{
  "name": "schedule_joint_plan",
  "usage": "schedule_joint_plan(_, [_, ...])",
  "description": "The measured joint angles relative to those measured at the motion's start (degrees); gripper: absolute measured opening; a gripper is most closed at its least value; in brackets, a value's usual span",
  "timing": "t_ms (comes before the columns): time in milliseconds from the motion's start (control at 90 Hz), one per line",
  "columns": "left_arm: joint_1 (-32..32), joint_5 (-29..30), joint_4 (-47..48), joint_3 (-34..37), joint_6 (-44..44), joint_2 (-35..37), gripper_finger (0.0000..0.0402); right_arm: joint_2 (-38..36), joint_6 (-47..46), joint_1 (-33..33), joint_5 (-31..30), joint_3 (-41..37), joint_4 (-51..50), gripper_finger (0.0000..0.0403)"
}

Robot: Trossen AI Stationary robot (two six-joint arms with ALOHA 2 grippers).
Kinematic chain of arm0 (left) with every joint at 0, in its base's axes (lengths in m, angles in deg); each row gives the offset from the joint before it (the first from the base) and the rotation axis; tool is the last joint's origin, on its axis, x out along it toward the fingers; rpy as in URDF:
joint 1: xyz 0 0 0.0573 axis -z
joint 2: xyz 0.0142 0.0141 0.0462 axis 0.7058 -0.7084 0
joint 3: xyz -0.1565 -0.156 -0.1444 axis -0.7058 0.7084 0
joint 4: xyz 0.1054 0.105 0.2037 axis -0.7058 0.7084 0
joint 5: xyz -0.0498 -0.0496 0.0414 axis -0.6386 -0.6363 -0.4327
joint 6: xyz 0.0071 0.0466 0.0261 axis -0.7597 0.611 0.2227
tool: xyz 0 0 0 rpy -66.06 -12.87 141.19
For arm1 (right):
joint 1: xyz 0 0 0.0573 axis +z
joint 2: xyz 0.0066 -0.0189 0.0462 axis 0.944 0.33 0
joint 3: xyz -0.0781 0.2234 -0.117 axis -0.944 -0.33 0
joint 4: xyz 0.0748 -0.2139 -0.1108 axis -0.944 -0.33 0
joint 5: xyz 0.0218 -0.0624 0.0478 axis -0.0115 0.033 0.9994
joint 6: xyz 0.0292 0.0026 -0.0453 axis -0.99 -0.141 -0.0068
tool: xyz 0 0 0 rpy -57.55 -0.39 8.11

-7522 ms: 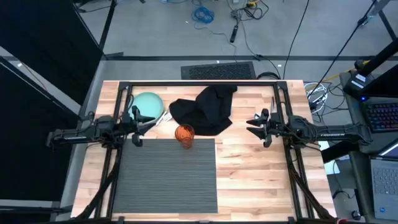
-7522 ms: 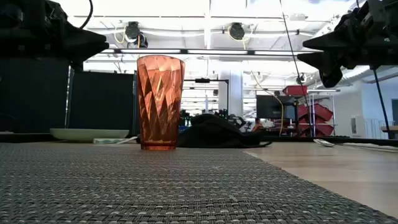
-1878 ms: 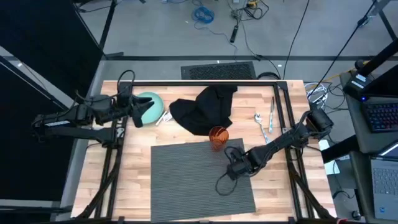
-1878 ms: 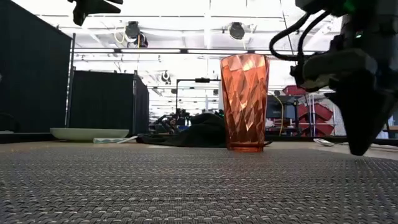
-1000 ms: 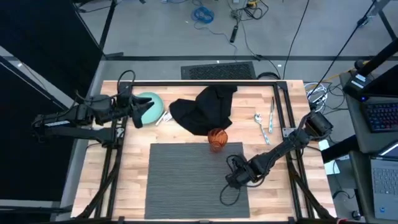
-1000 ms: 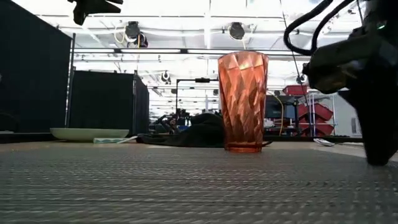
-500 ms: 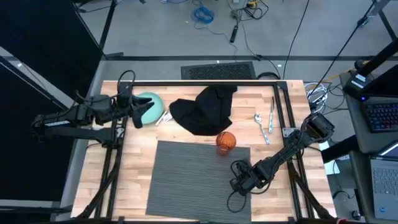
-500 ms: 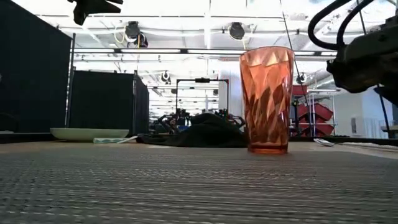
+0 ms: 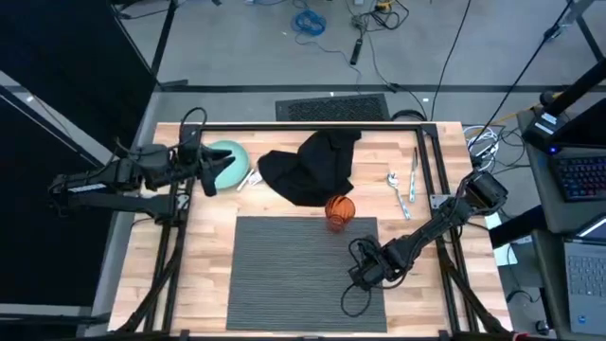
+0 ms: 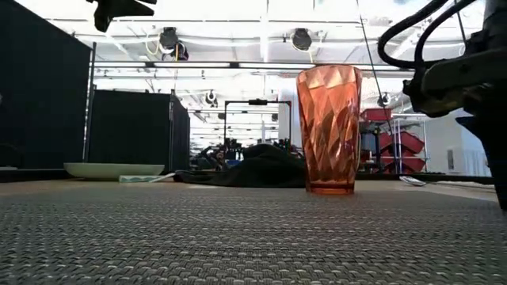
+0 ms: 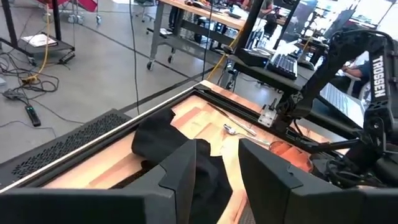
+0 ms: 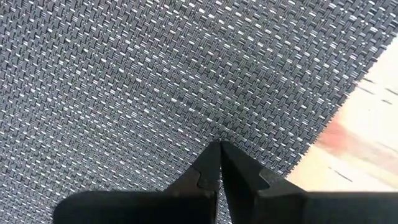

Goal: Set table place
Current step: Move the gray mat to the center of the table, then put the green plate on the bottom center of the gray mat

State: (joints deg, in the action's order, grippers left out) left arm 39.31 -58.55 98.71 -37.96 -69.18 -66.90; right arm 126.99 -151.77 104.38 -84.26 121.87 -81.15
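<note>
Our right tool point(image 12: 219, 149) presses clenched fingertips on the placemat point(image 9: 294, 265) near its right edge; the orange tumbler point(image 9: 340, 210) stands upright there, seemingly empty; our left tool point(image 11: 216, 163) waits released.

one placemat point(image 9: 289, 270), one tumbler point(image 9: 340, 210), one plate point(image 9: 228, 157)

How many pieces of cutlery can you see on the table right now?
More than 2: a spoon and a second utensil lie side by side on the bare wood near the table's far right corner, right of the black napkin, and more cutlery lies between the plate and the napkin. More could be hidden under the napkin.
</note>
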Motion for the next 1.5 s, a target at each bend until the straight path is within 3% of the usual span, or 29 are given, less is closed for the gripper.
schedule_joint_plan(367, [0.0, 0.0, 0.02, 0.0, 0.21, 0.0, 0.0107, -1.3, 0.93, -0.05, -0.4, -0.16, 0.71, 0.0007])
schedule_joint_plan(522, [-0.01, 0.18, 0.01, 0.0, 0.95, 0.0, 0.0107, -5.56, 2.0, -0.89, -6.06, -0.19, -0.55, 0.0046])
schedule_joint_plan(767, [-0.02, 0.96, -0.02, 0.0, 1.32, 0.0, 0.0107, -10.76, 5.63, -2.58, -6.71, -0.17, -1.76, 0.0119])
schedule_joint_plan(989, [-0.01, 1.27, 0.9, -0.03, 1.21, -0.41, 0.0107, -17.0, 8.96, -4.84, -6.68, -0.11, -2.69, 0.0141])
schedule_joint_plan(1133, [0.0, 1.51, 7.02, -0.09, -2.78, -1.99, 0.0107, -22.29, 11.19, -5.92, -8.24, -0.09, -5.21, 0.0141])
schedule_joint_plan(1356, [0.0, 1.54, 18.88, -0.09, -11.49, -5.73, 0.0107, -30.12, 14.22, -5.86, -19.59, -0.07, -8.66, 0.0141])
schedule_joint_plan(1500, [0.0, 2.73, 29.04, -0.07, -19.85, -7.08, 0.0107, -33.83, 17.02, -5.86, -23.84, -0.04, -10.01, 0.0141])
